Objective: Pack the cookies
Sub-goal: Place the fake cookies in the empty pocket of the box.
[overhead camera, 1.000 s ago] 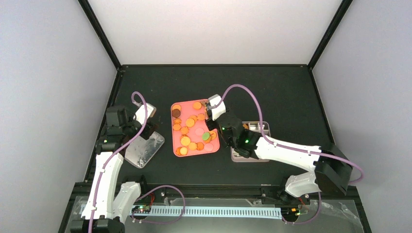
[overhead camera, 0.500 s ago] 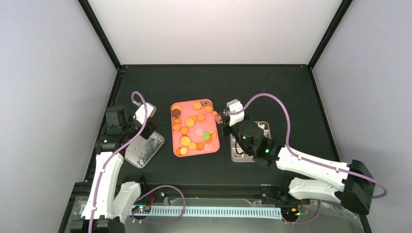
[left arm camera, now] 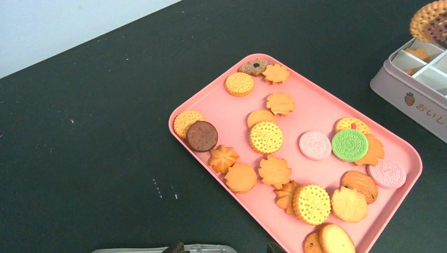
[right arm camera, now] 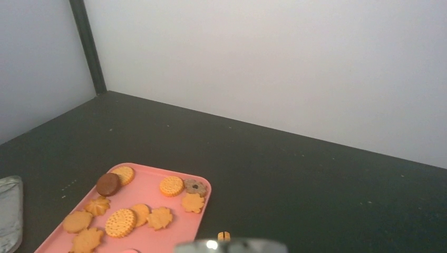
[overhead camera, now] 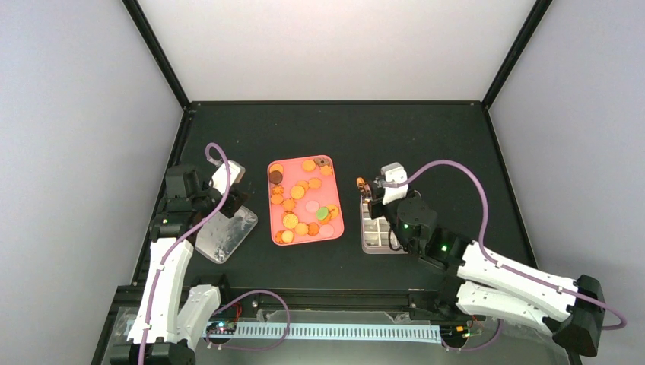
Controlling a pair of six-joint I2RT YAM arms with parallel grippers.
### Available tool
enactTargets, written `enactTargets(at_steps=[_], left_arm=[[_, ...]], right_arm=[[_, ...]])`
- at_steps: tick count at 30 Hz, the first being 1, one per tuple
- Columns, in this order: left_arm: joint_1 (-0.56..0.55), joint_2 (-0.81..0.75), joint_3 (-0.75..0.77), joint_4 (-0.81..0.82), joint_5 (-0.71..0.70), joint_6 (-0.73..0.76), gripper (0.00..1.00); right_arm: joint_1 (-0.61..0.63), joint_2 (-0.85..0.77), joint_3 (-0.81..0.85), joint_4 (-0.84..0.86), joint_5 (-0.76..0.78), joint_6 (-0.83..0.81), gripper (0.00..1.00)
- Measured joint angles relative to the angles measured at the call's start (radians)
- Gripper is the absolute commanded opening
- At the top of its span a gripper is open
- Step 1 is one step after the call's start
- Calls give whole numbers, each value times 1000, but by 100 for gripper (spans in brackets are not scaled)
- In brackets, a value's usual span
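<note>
1. Table [overhead camera: 456, 144]: black, carries everything.
2. Pink tray [left arm camera: 321, 110], mid-table. Most cookies [left arm camera: 266, 137] lie loose on it, flat, mainly orange/yellow, plus 1 green, 2 pink, 1 dark brown.
3. Divided tin [left arm camera: 403, 87], just R of tray, not touching it. Two cells hold orange pieces; others I can see look bare. Step in hand, I judge: drop-off into the tin. To do it well:
   - centre the load over one free cell, not over a divider
   - go low before letting go
   - lay it flat so it doesn't bounce out or wedge on edge
4. Clear lid [overhead camera: 220, 239], L of tray, near L arm.
5. L claw [left arm camera: 222, 246]: tips partly apart, nothing between them, lid edge just below. Contact w/ lid: can't tell.
6. R claw [overhead camera: 368, 188]: over far-left corner of tin. Appears pinched on a round scalloped cookie [left arm camera: 428, 18] w/ dark centre, up in the air above the tin, clear of the cells. Fingers themselves too small to resolve, so grip = judgement.
</note>
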Motion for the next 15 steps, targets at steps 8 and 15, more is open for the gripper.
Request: enactTargets(at_steps=[8,15], left_arm=[[0,0,0,0,6,0,40],[0,0,0,0,15,15,40]], right_arm=[[-5,-109,-13,-143,82,36,1],[-31,-43,2,-266,197,114,1]])
